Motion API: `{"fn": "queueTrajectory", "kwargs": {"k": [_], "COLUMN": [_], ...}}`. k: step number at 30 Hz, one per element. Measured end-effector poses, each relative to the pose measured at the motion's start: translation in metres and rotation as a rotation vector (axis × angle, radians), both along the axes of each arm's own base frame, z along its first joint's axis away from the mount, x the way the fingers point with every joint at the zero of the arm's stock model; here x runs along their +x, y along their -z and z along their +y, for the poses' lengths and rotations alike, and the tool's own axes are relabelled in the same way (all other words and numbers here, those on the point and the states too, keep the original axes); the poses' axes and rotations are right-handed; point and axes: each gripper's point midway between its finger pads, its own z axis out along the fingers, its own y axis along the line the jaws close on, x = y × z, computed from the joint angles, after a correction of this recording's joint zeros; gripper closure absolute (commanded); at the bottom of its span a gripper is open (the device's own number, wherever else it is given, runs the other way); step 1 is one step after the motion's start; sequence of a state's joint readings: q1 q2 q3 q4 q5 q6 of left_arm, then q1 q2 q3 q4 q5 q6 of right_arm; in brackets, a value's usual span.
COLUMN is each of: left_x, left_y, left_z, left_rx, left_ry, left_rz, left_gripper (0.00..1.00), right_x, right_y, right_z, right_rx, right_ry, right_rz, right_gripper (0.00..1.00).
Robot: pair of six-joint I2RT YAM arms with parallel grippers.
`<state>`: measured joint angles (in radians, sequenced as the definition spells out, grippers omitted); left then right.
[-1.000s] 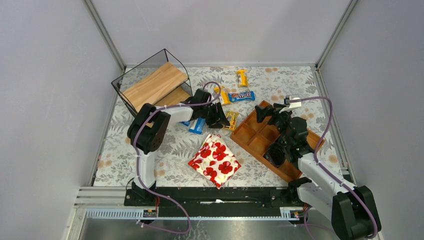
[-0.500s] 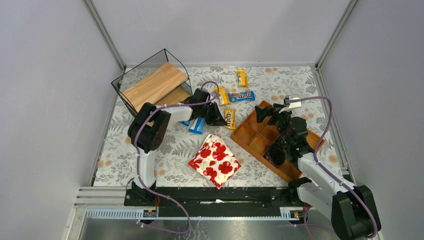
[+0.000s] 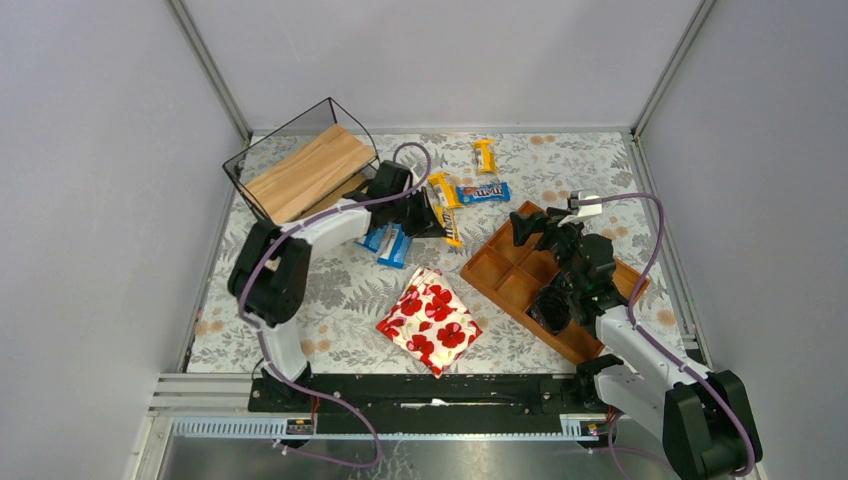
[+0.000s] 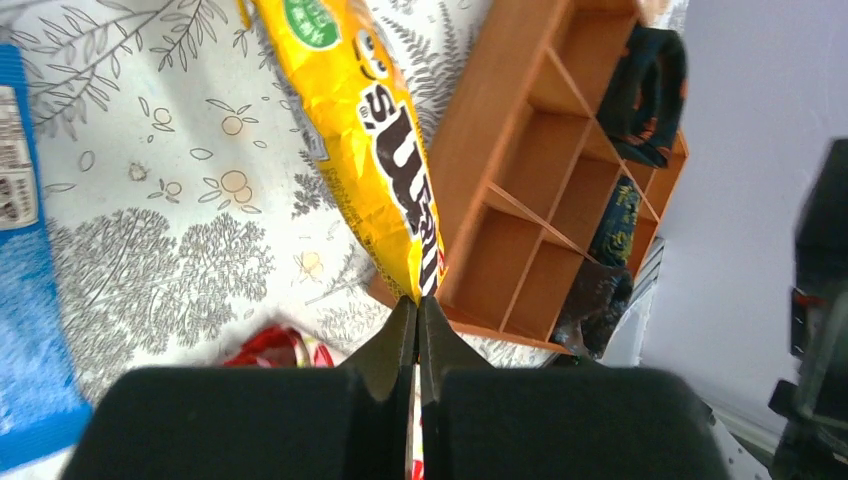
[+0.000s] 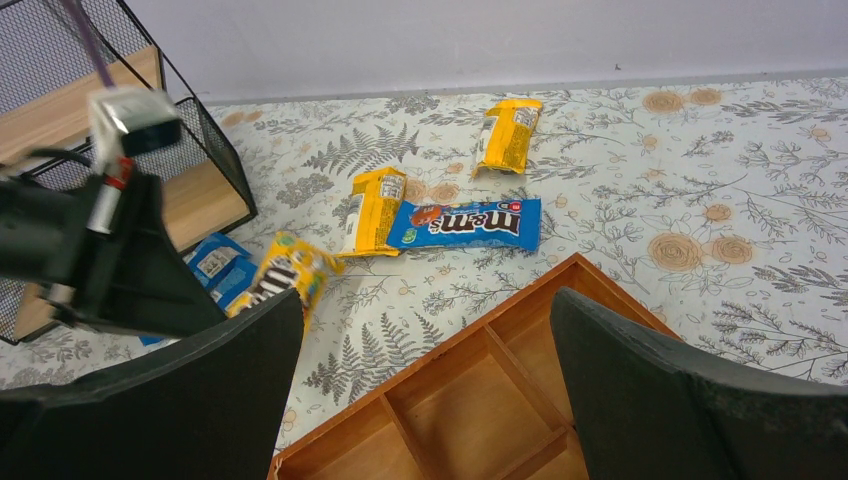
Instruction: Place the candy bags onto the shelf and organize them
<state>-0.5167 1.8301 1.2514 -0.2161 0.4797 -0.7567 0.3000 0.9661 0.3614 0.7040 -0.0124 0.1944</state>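
**Top view:** The left gripper [image 3: 432, 217] is clamped on one end of a yellow candy bag [image 3: 452, 230] at mid-table, between the shelf [image 3: 305, 170] and the wooden tray [image 3: 515, 285]. The shelf lies to this gripper's left and slightly farther back, so the left arm is plainly the nearer one. Two blue bags [image 3: 388, 243] lie just beside the arm.

**Left wrist:** The fingers [image 4: 390, 340] are pressed together on the bag's tip. The bag's long axis runs straight away from them, over the flowered cloth and alongside the tray's corner.

**Right wrist:** The right gripper [image 5: 425, 330] is spread wide and holds nothing, poised over the tray. The pinched bag is well off to its left, toward the shelf.
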Motion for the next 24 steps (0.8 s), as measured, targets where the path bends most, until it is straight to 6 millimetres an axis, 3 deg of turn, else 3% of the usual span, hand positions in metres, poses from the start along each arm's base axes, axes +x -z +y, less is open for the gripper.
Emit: {"fn": "queueTrajectory", "kwargs": {"k": [10, 17, 21, 24], "left_x": [0.001, 0.022, 0.046, 0.067], "left_y": [-0.129, -0.222, -0.246, -0.238], "left_z": [0.033, 0.096, 0.132, 0.154], "left_rx": [0.045, 0.017, -0.028, -0.051], "left_ry": [-0.057, -0.351, -0.524, -0.619], "left_rz": [-0.287, -0.428, -0.424, -0.376], "left_gripper": [1.00, 1.00, 1.00, 1.00], "right_x": [0.001, 0.001, 0.001, 0.002], "right_y": [0.002, 0.002, 0.002, 0.002], "right_z": [0.000, 0.000, -0.001, -0.002], "right_rx": [-0.001, -0.001, -0.001, -0.001], "right_ry": [0.000, 0.000, 0.006, 0.016], "right_rz": [0.003, 0.006, 0.005, 0.004], "right_gripper": [0.00, 0.00, 0.00, 0.00]}}
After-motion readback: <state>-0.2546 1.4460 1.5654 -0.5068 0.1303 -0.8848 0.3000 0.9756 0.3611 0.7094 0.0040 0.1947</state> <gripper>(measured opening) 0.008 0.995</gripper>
